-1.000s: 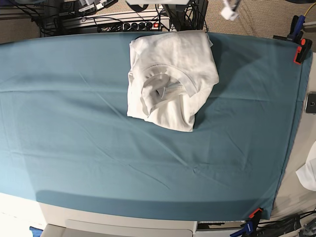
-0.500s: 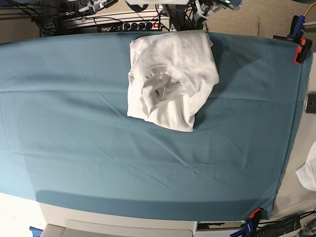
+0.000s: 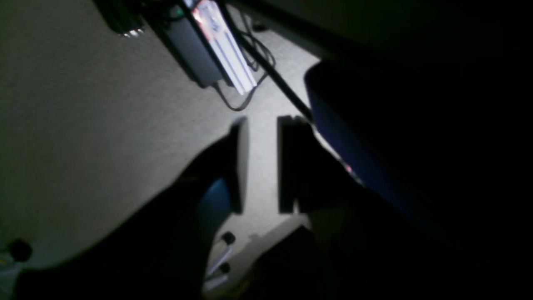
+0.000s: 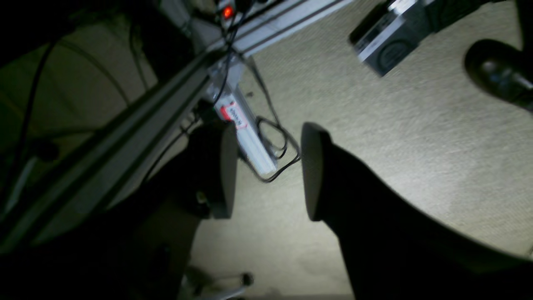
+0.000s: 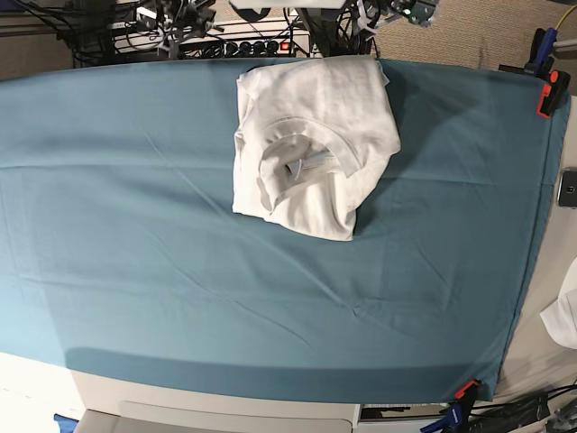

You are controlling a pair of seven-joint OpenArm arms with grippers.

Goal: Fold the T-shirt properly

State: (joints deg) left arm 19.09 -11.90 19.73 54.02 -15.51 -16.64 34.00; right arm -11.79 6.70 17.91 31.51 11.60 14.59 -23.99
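The T-shirt [image 5: 311, 144] lies folded into a compact bundle, collar up, on the teal cloth [image 5: 135, 225] covering the table, well apart from both sets of jaws. The left gripper [image 3: 262, 164] has its jaws spread with a narrow gap, only carpet [image 3: 83, 125] between them. The right gripper [image 4: 266, 171] has its jaws spread wider, empty, above a cable [image 4: 275, 154] on the carpet.

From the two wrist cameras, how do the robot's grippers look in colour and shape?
Both show as dark silhouettes. The left gripper has two flat, straight, black fingers, with a blue patch on the body behind one. The right gripper has two black fingers with rounded tips. No markings are visible on either.
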